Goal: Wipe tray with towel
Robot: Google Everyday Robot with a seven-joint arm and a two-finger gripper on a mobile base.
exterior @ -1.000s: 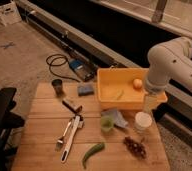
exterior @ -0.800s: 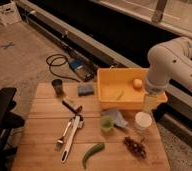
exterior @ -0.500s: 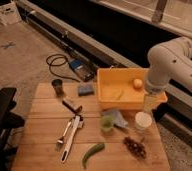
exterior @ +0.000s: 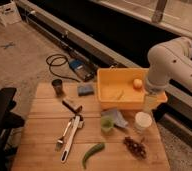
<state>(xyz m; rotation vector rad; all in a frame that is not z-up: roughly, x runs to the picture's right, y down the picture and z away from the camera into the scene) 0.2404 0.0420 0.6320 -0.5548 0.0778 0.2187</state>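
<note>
Nothing has shifted over the last second: the white arm holds the same pose, so the wipe is not yet under way. The gripper (exterior: 150,102) hangs at the right front corner of the yellow tray (exterior: 118,104), high above the table, its jaws spread wide with nothing in them. The grey-blue towel (exterior: 117,117) lies crumpled on the wooden table (exterior: 39,125), just in front of the tray and touching the small green cup (exterior: 107,125), apart from the gripper. An orange fruit (exterior: 137,83) sits inside the tray. Judging by this, picking up the towel comes first.
</note>
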